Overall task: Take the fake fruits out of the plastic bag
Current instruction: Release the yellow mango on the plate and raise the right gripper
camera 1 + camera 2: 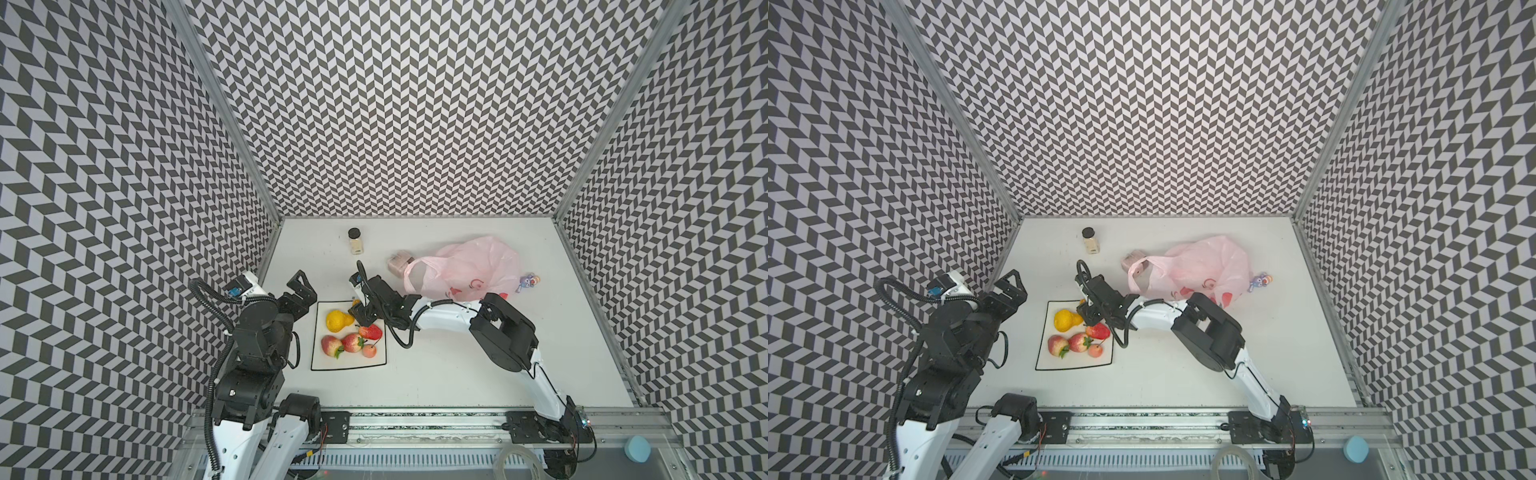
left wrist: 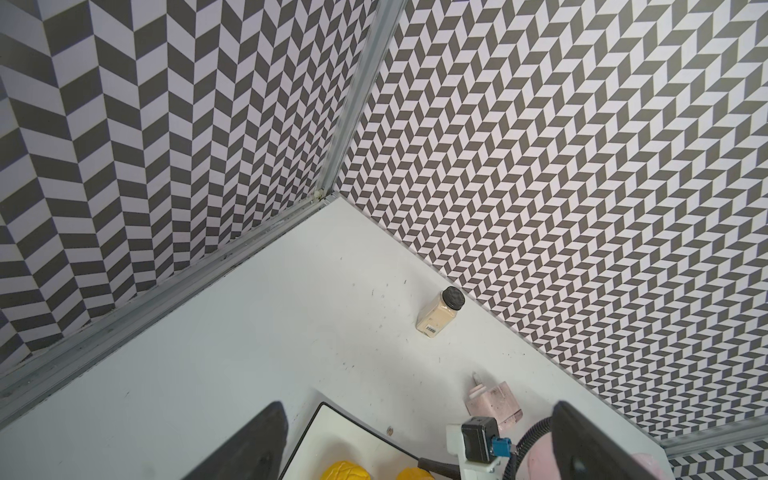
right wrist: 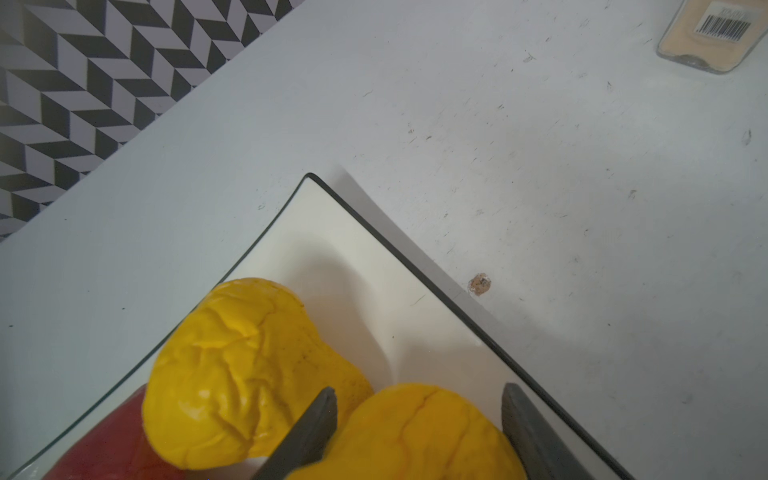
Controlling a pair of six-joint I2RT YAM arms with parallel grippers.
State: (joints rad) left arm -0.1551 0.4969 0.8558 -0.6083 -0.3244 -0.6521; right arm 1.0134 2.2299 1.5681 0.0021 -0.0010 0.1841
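Now a yellow fruit is gripped at the plate's corner

Plainly, the right hand (image 3: 419, 388) is stretched across to the far right corner of the white, black-rimmed plate (image 1: 353, 365). Its two fingers (image 3: 316, 419) are pressed against opposite sides of the second yellow fruit (image 3: 415, 440), so the fruit is clasped with the jaws about half spread. Whether that fruit is lifted or rests on the plate cannot be told.

Just beside it, the yellow pear-shaped fruit (image 1: 338, 321) is laid on the plate. Nearer the robot, three red fruits (image 1: 353, 343) with green leaves and a small peach-coloured fruit (image 1: 369, 351) are gathered close together on the same plate.

The left hand (image 1: 303, 294) is held wide apart and empty, just left of the plate's far left corner.

The plastic bag (image 1: 469, 266) is spread crinkled on the far right part of the tabletop (image 1: 457, 374), well apart from the plate. A beige box (image 1: 398, 264) is partly overlapped by its loop handle, and a purple toy figure (image 1: 527, 282) is set just beside its right edge. A black-capped jar (image 1: 355, 241) is stood upright near the back wall.
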